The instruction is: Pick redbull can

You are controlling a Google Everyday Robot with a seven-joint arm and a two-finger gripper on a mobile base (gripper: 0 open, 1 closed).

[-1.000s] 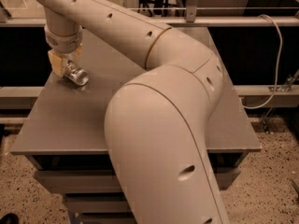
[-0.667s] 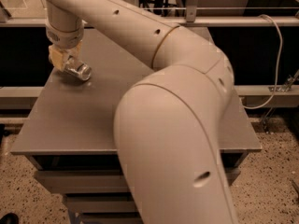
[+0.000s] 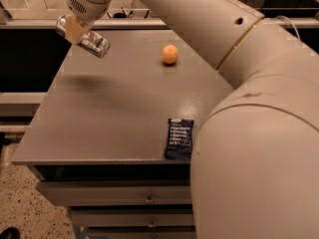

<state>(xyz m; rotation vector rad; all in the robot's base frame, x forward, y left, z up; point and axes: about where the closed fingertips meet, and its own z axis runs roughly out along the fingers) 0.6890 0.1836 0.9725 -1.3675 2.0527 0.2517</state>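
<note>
The redbull can [image 3: 92, 42] is a slim silver can lying tilted in the air at the upper left, above the grey table [image 3: 119, 108]. My gripper [image 3: 76, 30] is shut on the can near its left end, with a tan finger pad [image 3: 75, 29] across it. The can hangs clear of the tabletop and casts a shadow below. My big white arm fills the right side of the view.
An orange [image 3: 170, 54] sits on the table at the back middle. A flat dark-blue snack bar wrapper [image 3: 179, 138] lies near the table's front edge, next to my arm. Drawers [image 3: 147, 199] are under the table front.
The can has been lifted off the tabletop in my gripper. My arm has shifted, so the orange and the snack bar now show.
</note>
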